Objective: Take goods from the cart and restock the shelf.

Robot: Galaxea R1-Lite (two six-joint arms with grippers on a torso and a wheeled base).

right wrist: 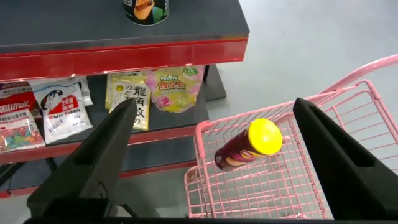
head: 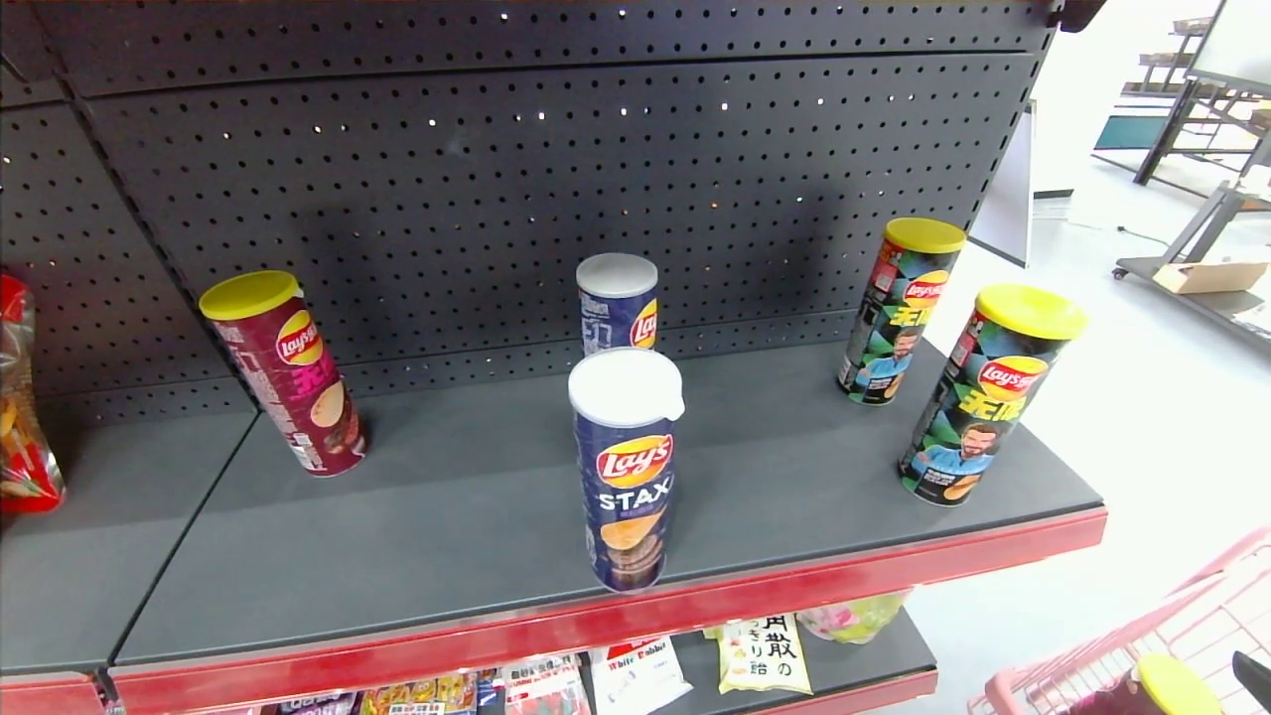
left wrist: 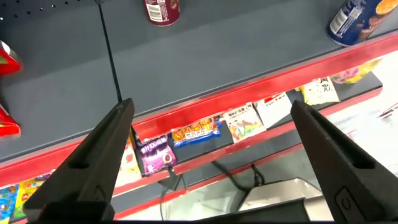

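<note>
A maroon chip can with a yellow lid [right wrist: 249,146] lies on its side in the pink cart [right wrist: 348,84]. My right gripper [right wrist: 214,106] hangs open above and beside it, holding nothing. The cart's corner [head: 1092,650] and the can's lid [head: 1177,685] show at the lower right of the head view. On the grey shelf [head: 457,516] stand a maroon can [head: 283,372] at the left, two blue cans [head: 626,467] [head: 617,303] in the middle, and two green-black cans [head: 993,397] [head: 902,310] at the right. My left gripper [left wrist: 212,104] is open and empty, low in front of the shelf's red edge [left wrist: 249,87].
Snack packets [right wrist: 134,96] fill the lower shelf beneath the red edge. A red bag [head: 20,417] sits on the neighbouring shelf section at the left. Wide gaps lie between the cans. Open floor [head: 1142,417] extends to the right of the shelf.
</note>
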